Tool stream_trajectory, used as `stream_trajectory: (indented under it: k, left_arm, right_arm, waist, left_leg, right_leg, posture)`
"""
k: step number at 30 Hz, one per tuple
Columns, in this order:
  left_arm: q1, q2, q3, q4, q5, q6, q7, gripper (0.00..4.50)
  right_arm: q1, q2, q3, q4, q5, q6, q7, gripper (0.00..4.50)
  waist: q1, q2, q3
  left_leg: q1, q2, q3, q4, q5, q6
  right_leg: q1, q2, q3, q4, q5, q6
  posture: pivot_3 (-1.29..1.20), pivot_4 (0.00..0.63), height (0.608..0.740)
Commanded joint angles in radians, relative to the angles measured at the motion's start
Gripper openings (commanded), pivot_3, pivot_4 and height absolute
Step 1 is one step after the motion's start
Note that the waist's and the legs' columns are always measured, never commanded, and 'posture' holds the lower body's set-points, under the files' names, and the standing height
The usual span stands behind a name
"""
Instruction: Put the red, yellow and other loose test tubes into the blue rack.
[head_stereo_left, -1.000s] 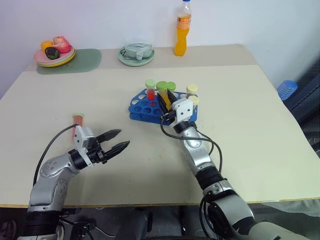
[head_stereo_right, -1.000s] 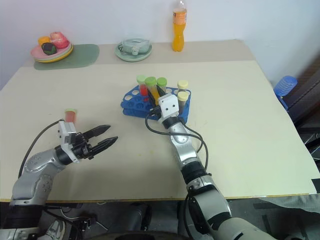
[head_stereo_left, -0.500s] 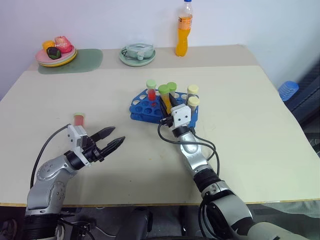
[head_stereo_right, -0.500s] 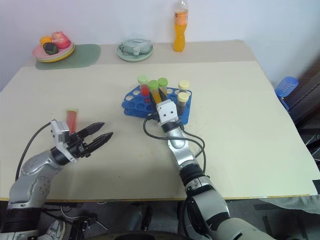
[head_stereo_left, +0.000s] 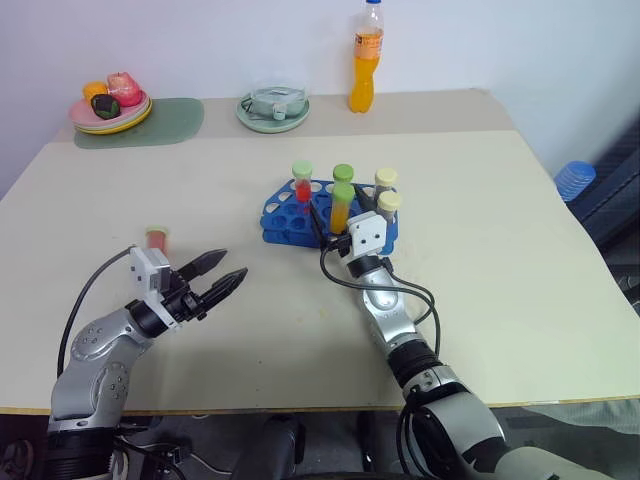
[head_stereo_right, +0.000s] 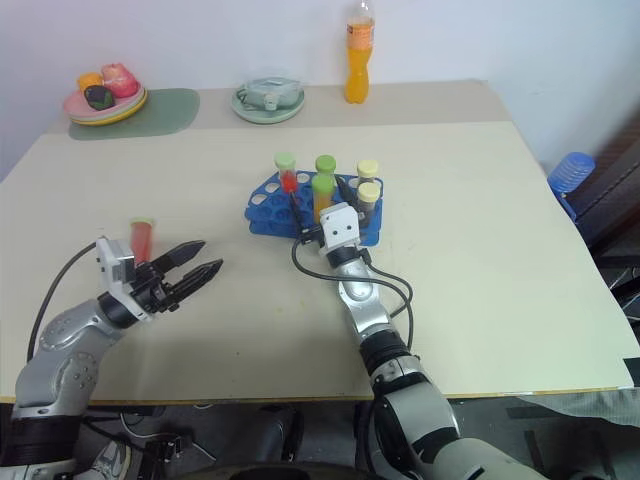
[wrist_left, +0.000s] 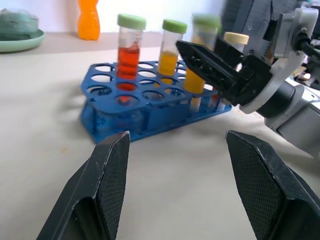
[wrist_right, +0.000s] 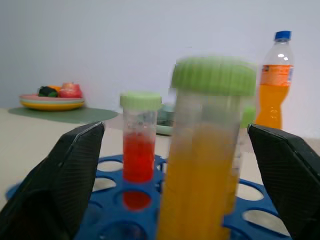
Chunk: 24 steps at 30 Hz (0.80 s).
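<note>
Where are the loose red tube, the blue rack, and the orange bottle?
loose red tube (head_stereo_right: 141, 238), right eye view, on its red body.
blue rack (head_stereo_left: 283, 213), left eye view, on its holed top.
orange bottle (head_stereo_left: 366, 72), left eye view, on its orange middle.

The left end effector's white camera block (head_stereo_left: 149, 272) hides the lower part of the loose red-liquid clear tube (head_stereo_left: 156, 238) lying on the beige desk (head_stereo_left: 500, 250).

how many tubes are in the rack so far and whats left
Done: five capped tubes stand in the blue rack, including a red one. In hand: nothing; the right tool is open around the yellow-orange tube standing in the rack. Left: one red tube on the table beside the open left tool.
</note>
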Motion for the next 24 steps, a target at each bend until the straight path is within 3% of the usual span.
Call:
stream_trajectory:
  k: [1, 7, 12, 17, 24]
  left_arm:
    - [-0.013, 0.002, 0.021, -0.025, -0.014, -0.004, 0.002, 3.13]
    - [-0.02, -0.012, 0.029, -0.018, -0.018, -0.007, 0.021, 3.13]
    - [-0.017, -0.019, 0.049, -0.028, -0.022, 0.015, 0.07, 3.13]
    - [-0.026, -0.035, 0.079, -0.048, -0.025, 0.051, 0.176, 3.13]
    - [-0.038, -0.041, 0.099, -0.138, 0.176, 0.186, 0.578, 3.13]
  right_arm:
    - [-0.001, -0.013, 0.007, -0.03, -0.02, -0.038, -0.001, 4.44]
    - [0.04, -0.062, 0.044, -0.115, -0.041, -0.049, 0.063, 4.44]
    - [0.123, -0.135, 0.085, -0.284, 0.035, 0.032, 0.241, 4.44]
    - [0.226, -0.219, 0.086, -0.502, 0.169, 0.259, 0.416, 4.44]
    - [0.365, -0.456, 0.017, -0.85, 0.321, 0.698, 0.598, 4.44]
  waist:
    - [-0.002, 0.0, 0.0]
    - [-0.001, 0.0, 0.0]
    - [-0.002, 0.0, 0.0]
    - [0.002, 0.0, 0.0]
    - [0.013, -0.001, 0.0]
  left_leg:
    - [0.0, 0.0, 0.0, 0.0, 0.0, 0.0]
    - [0.0, 0.0, 0.0, 0.0, 0.0, 0.0]
    - [0.0, 0.001, 0.0, 0.0, 0.0, 0.0]
    - [0.0, 0.001, 0.0, 0.0, 0.0, 0.0]
    - [-0.001, 0.0, 0.0, 0.0, 0.0, 0.0]
  right_leg:
    - [0.0, 0.0, 0.0, 0.0, 0.0, 0.0]
    - [0.0, 0.0, 0.0, 0.0, 0.0, 0.0]
    - [0.0, 0.0, 0.0, 0.0, 0.0, 0.0]
    - [0.0, 0.0, 0.0, 0.0, 0.0, 0.0]
    - [0.0, -0.002, 0.001, -0.001, 0.0, 0.0]
  posture:
    - [0.0, 0.15, 0.74]
    - [0.0, 0.15, 0.74]
    - [0.0, 0.15, 0.74]
    - [0.0, 0.15, 0.74]
    - [0.0, 0.15, 0.74]
